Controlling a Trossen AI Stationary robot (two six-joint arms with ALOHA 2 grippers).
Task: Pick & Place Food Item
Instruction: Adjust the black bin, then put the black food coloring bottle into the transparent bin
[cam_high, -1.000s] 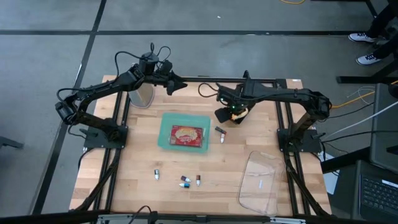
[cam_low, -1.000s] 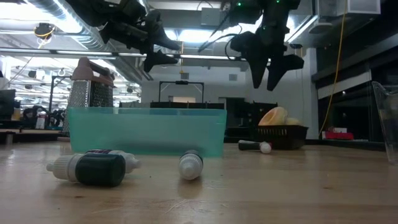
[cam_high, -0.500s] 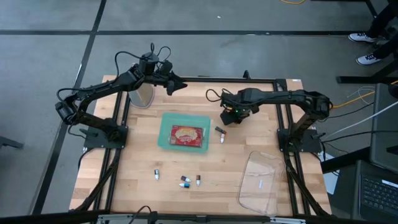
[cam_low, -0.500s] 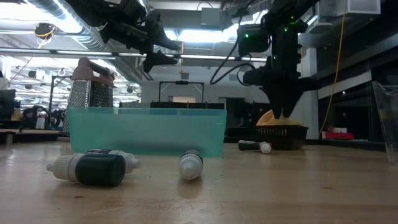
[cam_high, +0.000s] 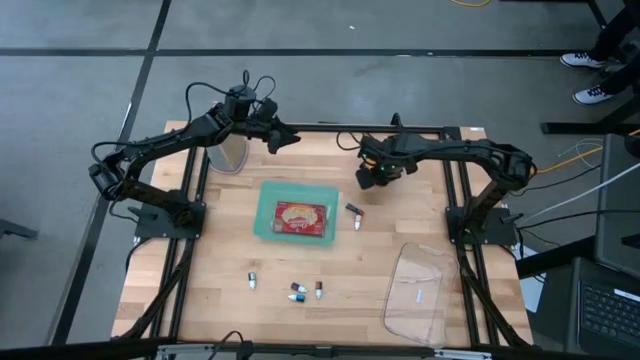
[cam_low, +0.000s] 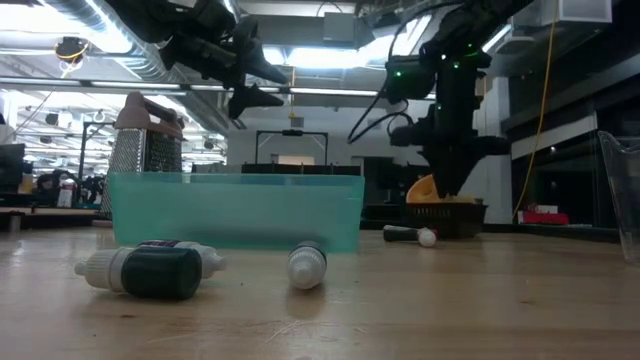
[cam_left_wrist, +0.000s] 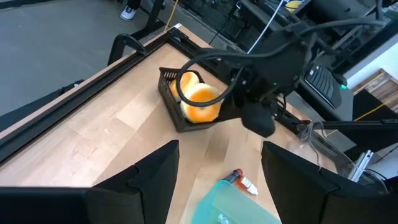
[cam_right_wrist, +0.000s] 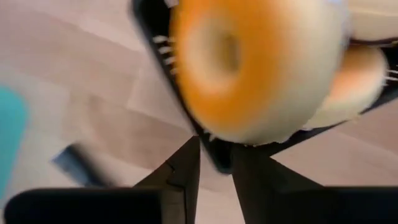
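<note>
Right gripper (cam_high: 372, 180) drops on the bagel (cam_left_wrist: 200, 102) basket (cam_left_wrist: 177, 115) near the desk's far edge, jaws narrow around its rim; left gripper (cam_high: 290, 138) waits wide, far-left.

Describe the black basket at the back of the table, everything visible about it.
The basket is small, black and rectangular, with slatted plastic-looking walls. It sits flat on the wooden table near the back edge. It holds orange, ring-shaped bagels. The right gripper is right at its rim, its narrowly parted fingers astride the wall.
</note>
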